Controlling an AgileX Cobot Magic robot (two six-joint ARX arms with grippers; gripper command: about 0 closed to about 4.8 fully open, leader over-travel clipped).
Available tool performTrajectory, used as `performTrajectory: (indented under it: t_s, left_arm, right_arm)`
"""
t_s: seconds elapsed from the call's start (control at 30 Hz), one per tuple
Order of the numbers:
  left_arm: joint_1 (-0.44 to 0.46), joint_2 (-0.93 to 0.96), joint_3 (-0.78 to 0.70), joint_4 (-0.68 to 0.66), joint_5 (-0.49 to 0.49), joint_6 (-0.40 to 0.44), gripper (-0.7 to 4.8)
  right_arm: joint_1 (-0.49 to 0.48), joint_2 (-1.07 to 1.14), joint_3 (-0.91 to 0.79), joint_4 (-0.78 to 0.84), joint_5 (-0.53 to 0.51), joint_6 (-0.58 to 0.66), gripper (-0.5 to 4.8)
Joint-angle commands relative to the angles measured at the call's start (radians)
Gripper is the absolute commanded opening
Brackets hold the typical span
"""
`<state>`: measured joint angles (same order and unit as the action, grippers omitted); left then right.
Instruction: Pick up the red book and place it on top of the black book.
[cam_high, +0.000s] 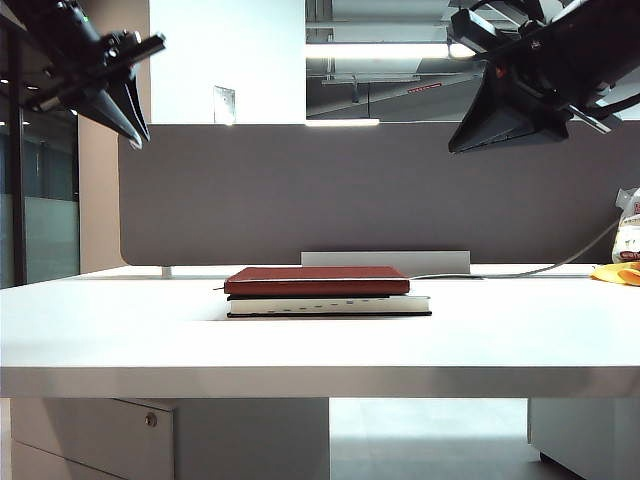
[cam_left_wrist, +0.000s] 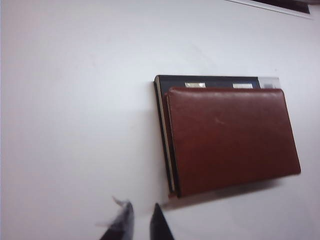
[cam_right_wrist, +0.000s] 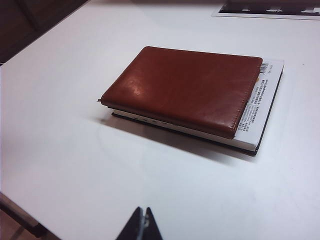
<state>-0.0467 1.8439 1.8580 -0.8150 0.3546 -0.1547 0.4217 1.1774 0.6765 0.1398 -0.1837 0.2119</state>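
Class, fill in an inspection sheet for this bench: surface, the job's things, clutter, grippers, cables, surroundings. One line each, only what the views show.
Surface: plain white table, bare around the books.
Job's things: thin dark-red leather-like book lies flat on the thicker black book with white page edge; the black book shows past one edge.
Clutter: yellow item and a white packet at the table's far right edge.
Grippers: left gripper raised at upper left, jaws nearly together, holding nothing; right gripper raised at upper right, shut, empty.
Cables: one grey cable along the table's back.
Surroundings: grey partition panel behind the table.
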Motion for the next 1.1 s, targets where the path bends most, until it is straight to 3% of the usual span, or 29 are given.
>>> performTrajectory:
  t_s: [0.03,0.37,1.1]
  left_arm:
    - [0.0,-0.039,0.003,-0.05,-0.004,0.028,0.48]
    - [0.0,-0.167,0.003,-0.187,-0.018,0.077,0.48]
    - [0.0,-0.218,0.003,-0.171,-0.04,0.076,0.49]
  right_arm:
    - [0.002,-0.005,0.005,0.014,-0.003,-0.002,-0.04]
    - [0.002,-0.005,0.005,0.014,-0.025,-0.002,-0.05]
    - [0.001,-0.005,0.005,0.019,-0.036,-0.008,-0.05]
